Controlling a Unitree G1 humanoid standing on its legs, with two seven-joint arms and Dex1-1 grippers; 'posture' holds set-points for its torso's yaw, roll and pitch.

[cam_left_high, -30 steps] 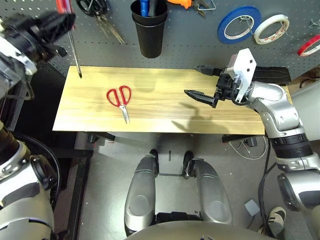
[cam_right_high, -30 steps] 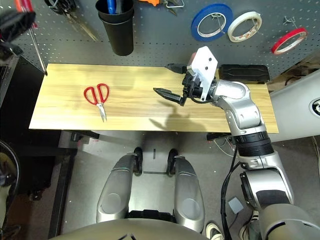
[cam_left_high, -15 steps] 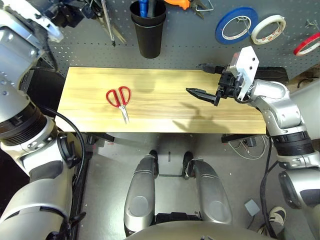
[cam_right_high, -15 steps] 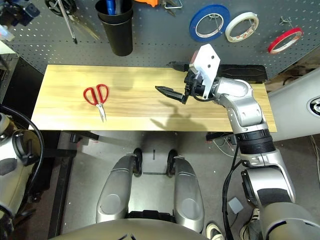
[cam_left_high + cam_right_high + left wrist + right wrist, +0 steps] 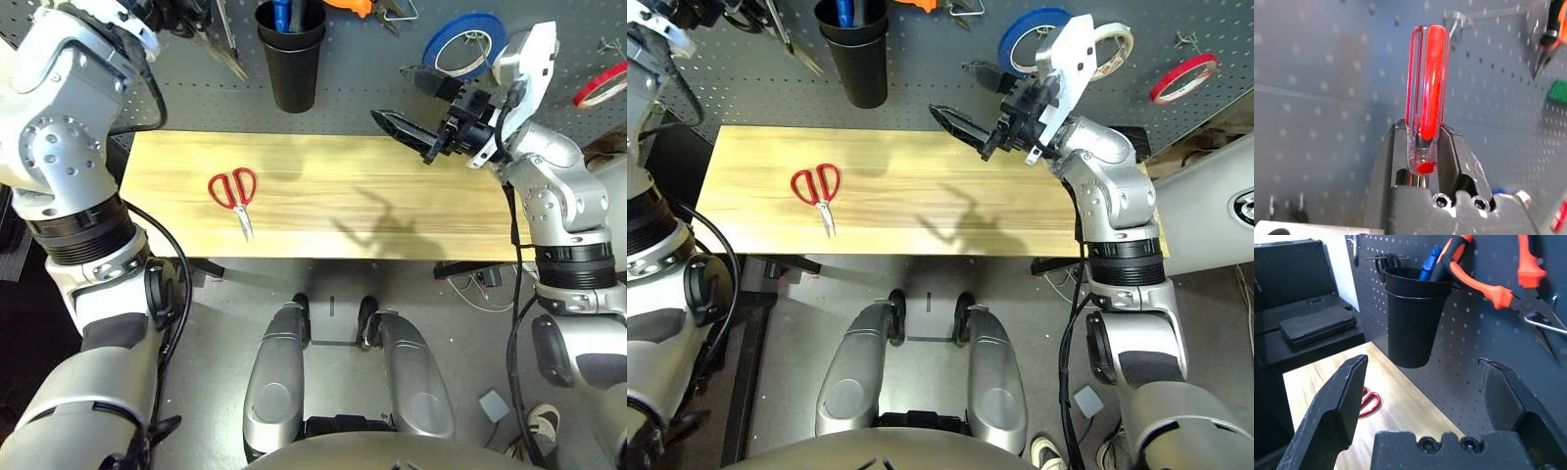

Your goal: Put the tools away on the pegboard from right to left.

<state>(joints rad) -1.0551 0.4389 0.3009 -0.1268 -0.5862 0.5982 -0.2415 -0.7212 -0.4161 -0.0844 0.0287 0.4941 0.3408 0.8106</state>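
My left gripper is shut on the slim red-handled screwdriver, held up in front of the pegboard at its upper left. The red-handled scissors lie flat on the left part of the wooden table. Orange-handled pliers hang on the pegboard just right of the black cup. A thin red tape ring hangs at the far right. My right gripper is open and holds nothing. It is raised above the table's back edge, in front of the pegboard, right of the cup.
Blue tape and white tape hang behind my right wrist. Black-handled scissors hang left of the cup, which holds a blue tool. A black case sits beyond the table's left end.
My left arm has raised the screwdriver, already in its grip, a little higher in front of the pegboard. My right gripper has risen from over the table to pegboard height, still open.
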